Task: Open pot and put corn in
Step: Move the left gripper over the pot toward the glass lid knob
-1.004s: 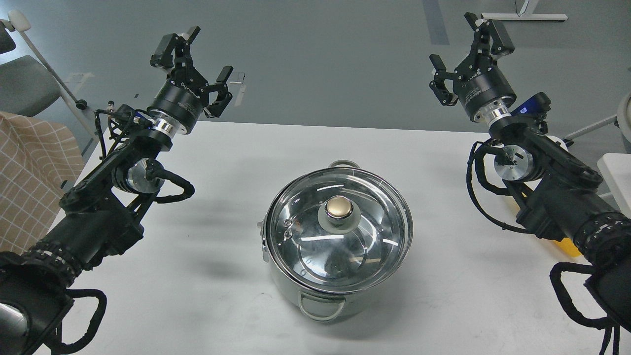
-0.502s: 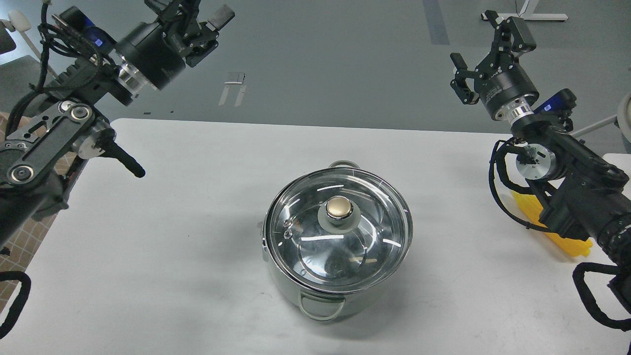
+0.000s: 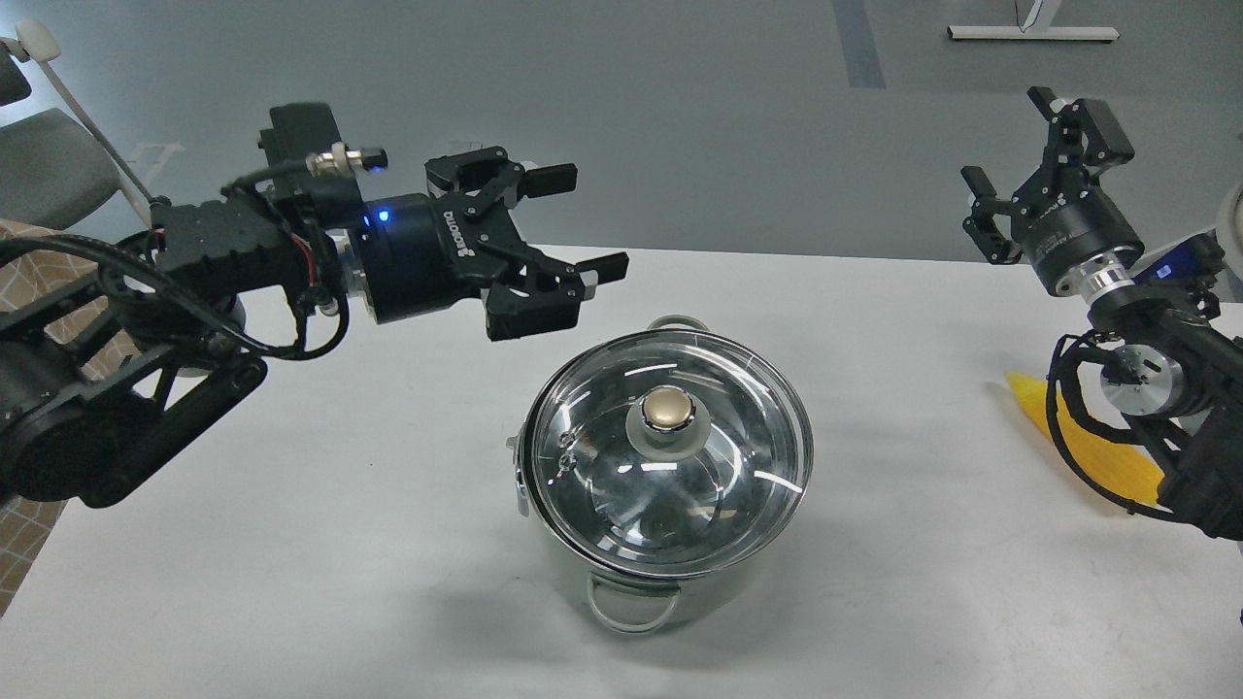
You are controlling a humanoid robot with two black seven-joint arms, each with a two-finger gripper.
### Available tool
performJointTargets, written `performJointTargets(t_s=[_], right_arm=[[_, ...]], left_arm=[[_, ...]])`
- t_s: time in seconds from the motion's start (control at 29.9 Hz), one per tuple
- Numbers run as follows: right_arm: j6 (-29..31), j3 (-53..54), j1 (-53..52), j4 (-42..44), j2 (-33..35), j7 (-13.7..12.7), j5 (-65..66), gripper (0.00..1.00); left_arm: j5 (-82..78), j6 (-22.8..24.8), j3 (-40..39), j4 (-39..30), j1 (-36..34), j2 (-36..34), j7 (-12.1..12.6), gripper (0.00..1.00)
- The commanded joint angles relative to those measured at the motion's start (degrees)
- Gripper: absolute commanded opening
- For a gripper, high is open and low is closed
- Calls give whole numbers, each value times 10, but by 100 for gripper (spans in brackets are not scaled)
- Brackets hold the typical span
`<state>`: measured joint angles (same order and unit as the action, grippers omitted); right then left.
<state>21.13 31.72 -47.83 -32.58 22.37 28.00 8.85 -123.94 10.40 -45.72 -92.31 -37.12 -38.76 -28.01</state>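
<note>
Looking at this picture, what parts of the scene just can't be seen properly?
- The corn, head view: its far end is covered by the right arm and cables.
- The pot: its contents are unreadable through the reflective glass lid.
- The left arm: cut off by the left edge.
- The chair: mostly cropped at the left edge.

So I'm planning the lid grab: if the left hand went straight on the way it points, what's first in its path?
Probably nothing: the open left hand points rightward, seemingly passing above the pot, though depth is unclear.
</note>
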Motion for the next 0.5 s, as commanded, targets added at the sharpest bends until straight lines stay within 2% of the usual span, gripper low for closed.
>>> performJointTargets(t_s=[0.0, 0.3, 0.47], right_arm=[[-3, 3, 16, -16, 21, 0, 0, 99], [-4, 3, 31, -29, 37, 0, 0, 99], [-4, 3, 31, -29, 37, 0, 0, 99]], left_arm=[[-11, -32, 51, -5, 5, 1, 0, 98], [-11, -34, 92, -38, 25, 12, 0, 98], [-11, -34, 100, -26, 27, 53, 0, 98]])
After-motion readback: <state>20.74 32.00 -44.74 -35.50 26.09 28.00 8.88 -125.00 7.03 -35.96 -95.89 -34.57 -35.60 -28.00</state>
